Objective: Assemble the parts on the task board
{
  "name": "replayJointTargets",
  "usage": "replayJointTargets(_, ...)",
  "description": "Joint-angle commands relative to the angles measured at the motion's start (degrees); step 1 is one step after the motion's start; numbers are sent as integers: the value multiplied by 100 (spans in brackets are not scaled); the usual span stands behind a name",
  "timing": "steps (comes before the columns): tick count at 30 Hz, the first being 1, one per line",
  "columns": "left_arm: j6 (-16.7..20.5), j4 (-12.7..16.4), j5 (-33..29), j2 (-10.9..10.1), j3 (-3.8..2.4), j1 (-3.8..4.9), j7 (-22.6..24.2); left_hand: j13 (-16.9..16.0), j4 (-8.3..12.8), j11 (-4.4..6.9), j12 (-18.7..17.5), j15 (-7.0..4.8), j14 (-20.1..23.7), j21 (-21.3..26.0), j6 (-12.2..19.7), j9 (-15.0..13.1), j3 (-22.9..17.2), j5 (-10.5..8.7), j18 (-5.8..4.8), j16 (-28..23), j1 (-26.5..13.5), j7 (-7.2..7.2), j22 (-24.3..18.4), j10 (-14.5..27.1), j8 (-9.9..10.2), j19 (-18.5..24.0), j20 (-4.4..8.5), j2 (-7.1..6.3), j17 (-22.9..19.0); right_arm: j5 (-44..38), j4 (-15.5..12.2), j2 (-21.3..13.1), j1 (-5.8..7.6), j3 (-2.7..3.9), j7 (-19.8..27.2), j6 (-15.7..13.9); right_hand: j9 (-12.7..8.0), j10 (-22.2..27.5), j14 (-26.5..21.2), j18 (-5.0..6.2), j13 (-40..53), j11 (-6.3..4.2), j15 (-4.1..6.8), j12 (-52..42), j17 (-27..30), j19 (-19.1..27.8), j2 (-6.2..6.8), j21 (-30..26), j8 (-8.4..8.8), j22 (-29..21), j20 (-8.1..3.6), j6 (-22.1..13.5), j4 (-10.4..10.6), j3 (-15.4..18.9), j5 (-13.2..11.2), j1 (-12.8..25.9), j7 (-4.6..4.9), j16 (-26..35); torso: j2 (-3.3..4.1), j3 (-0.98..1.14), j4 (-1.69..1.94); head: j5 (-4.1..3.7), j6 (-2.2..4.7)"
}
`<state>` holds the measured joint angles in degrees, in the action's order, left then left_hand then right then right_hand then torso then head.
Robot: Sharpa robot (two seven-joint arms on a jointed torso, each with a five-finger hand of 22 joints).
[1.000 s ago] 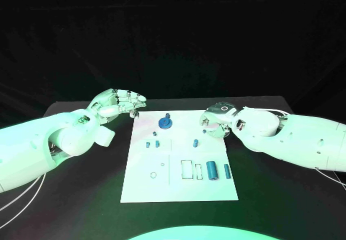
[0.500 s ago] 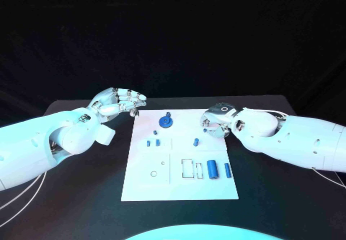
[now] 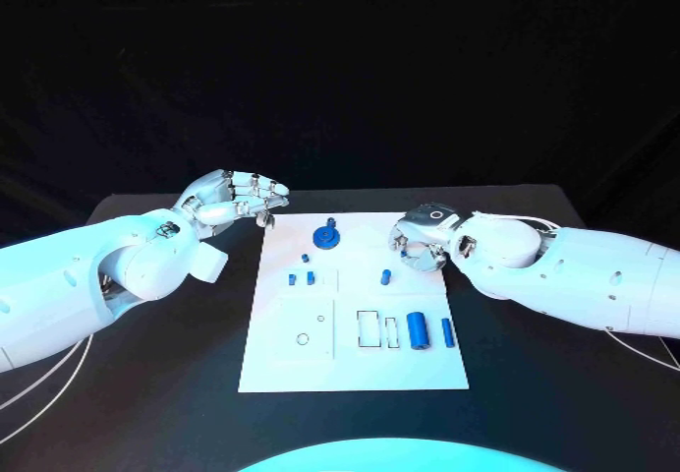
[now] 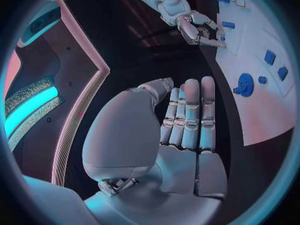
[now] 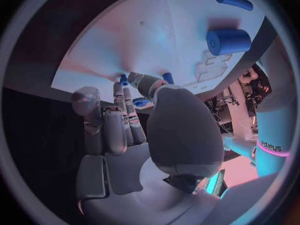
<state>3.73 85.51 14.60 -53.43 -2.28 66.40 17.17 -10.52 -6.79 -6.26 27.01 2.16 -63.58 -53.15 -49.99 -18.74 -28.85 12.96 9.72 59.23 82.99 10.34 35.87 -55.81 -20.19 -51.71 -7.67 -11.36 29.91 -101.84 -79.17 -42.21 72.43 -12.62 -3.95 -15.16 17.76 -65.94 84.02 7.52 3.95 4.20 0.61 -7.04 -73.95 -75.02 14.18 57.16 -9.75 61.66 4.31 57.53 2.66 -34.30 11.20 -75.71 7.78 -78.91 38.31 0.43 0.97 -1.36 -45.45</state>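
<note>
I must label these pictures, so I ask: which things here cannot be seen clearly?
- Right hand, head view: its own wrist hides the fingertips, so any hold is unclear.
- Right wrist view: the palm covers part of the task board.
- Small blue parts, head view: too small to tell their shape.

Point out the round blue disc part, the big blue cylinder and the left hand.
Round blue disc part [image 3: 326, 237], head view, on its flat face.
Big blue cylinder [image 3: 419, 329], head view, middle of its side.
Left hand [image 3: 237, 200], head view, on the curled fingers off the task board's far left corner.
</note>
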Motion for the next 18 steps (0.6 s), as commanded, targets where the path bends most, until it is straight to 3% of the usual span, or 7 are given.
replayJointTargets(1, 96, 21, 31, 17, -4, 1, 90, -9, 18, -16, 17, -4, -19, 35, 37, 4, 7, 24, 88, 38, 0, 10, -6, 0, 11, -51, -3, 42, 11, 84, 7, 21, -25, 0, 106, 123, 14, -63, 335, -60, -1, 5, -40, -34, 5, -10, -67, 34, -33, 21, 52, 62, 9, -64, -39, -16, 2, -26, 8, -1, 4, 5, -12)
replayJointTargets(10, 126, 25, 32, 17, -4, 1, 107, -13, 28, -15, 24, -6, -23, 33, 36, 4, 3, 26, 88, 44, 17, 11, -6, -8, 9, -61, -1, 48, 16, 175, 40, 48, -68, 0, 95, 357, 96, -221, 326, -58, 12, -3, -42, -75, 9, 1, -208, 69, -135, 84, 64, 180, 11, -157, -59, -19, -4, -58, 0, -3, -3, -2, -42)
replayJointTargets(18, 98, 24, 33, 12, -4, 1, 79, -13, 31, -16, 26, -6, -24, 32, 37, 4, 3, 26, 88, 46, 20, 13, -6, -9, 10, -65, 0, 47, 19, 142, 114, 40, -80, 0, -81, 375, 107, -182, 314, -46, -2, 13, -54, -35, 47, 44, -178, 7, -123, 45, 70, 132, 8, -153, -63, 13, 15, -42, -5, -1, -9, -4, -36)
